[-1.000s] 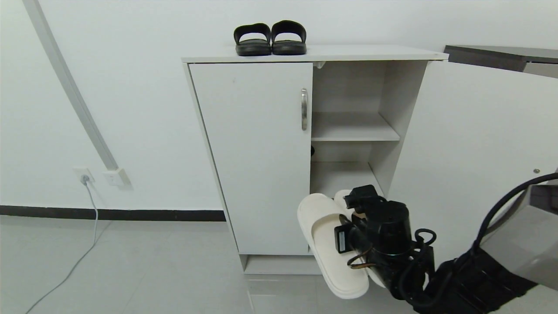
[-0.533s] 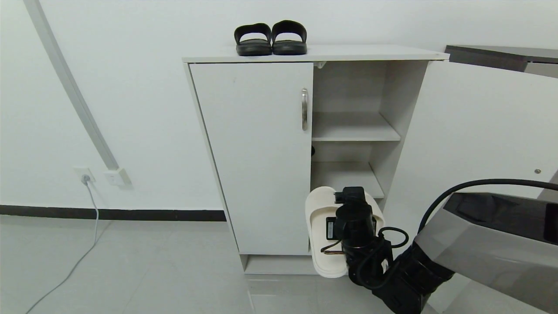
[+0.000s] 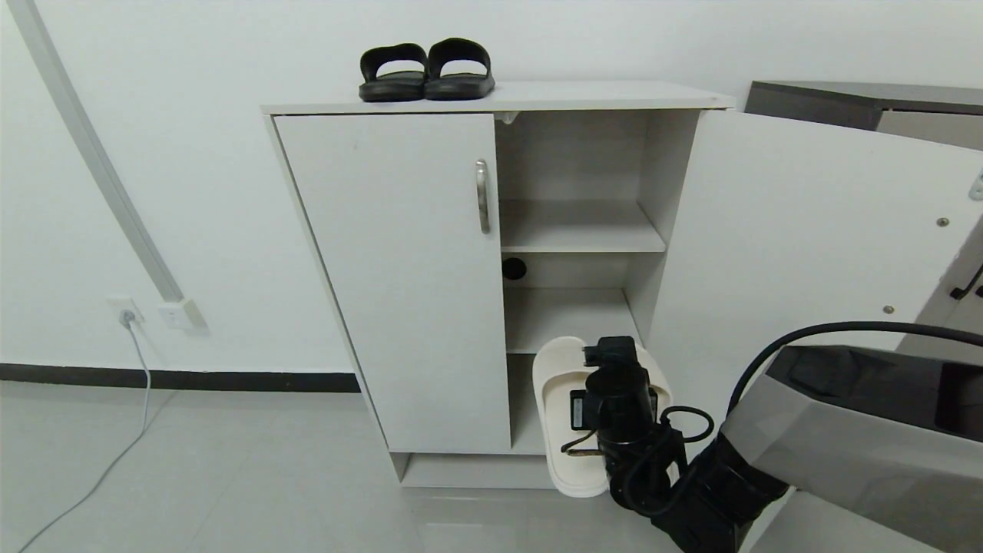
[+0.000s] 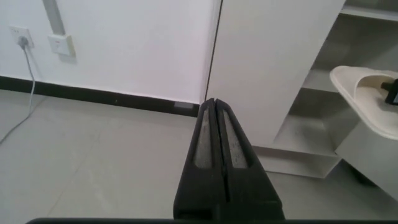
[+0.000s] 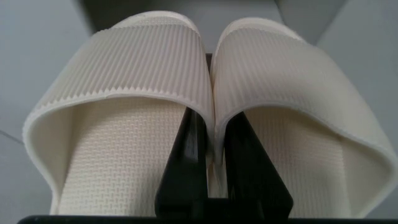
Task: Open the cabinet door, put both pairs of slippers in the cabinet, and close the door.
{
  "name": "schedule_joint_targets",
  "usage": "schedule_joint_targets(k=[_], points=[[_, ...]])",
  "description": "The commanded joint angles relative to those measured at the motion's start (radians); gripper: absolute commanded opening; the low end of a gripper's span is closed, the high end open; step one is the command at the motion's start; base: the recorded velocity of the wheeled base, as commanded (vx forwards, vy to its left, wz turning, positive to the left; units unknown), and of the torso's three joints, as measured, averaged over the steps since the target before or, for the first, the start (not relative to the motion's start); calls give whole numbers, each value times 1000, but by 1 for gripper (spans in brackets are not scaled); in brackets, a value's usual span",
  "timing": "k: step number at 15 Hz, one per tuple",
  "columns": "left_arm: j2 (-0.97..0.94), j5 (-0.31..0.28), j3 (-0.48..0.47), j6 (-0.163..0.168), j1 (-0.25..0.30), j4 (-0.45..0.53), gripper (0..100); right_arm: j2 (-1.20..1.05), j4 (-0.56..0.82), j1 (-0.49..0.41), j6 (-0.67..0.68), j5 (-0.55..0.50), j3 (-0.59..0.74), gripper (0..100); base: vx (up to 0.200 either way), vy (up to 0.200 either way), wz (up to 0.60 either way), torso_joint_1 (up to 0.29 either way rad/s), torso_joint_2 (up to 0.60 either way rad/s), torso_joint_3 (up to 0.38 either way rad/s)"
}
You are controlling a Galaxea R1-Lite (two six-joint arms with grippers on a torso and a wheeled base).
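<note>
Now your right hand (image 5: 214,163) is clamped on the inner straps of the white slippers (image 3: 557,415). Their long axis runs straight ahead of it, toes apparently first, into the cabinet (image 3: 399,292), at its bottom compartment (image 3: 522,399). Neither pair is inside yet. The black slippers (image 3: 426,69) sit well above, on top. Your left hand (image 4: 214,124) is pressed together, holding nothing.

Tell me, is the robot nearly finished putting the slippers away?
About halfway. The right door is open. The right gripper pinches the white slippers low in front of the cabinet, not yet inside. The black slippers sit on top, waiting their turn, and the door needs closing after that.
</note>
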Motion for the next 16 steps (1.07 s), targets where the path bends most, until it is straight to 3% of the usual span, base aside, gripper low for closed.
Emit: schedule_joint_targets(k=[1, 5, 16], points=[[3, 1, 0, -1, -1, 1, 0, 11, -2, 1, -3, 9, -9, 0, 0, 0, 0, 0, 0, 0], [3, 1, 0, -1, -1, 1, 0, 52, 0, -7, -23, 47, -69, 0, 0, 0, 0, 0, 0, 0], [3, -1, 0, -1, -1, 2, 0, 51, -2, -11, -44, 52, -75, 0, 0, 0, 0, 0, 0, 0]])
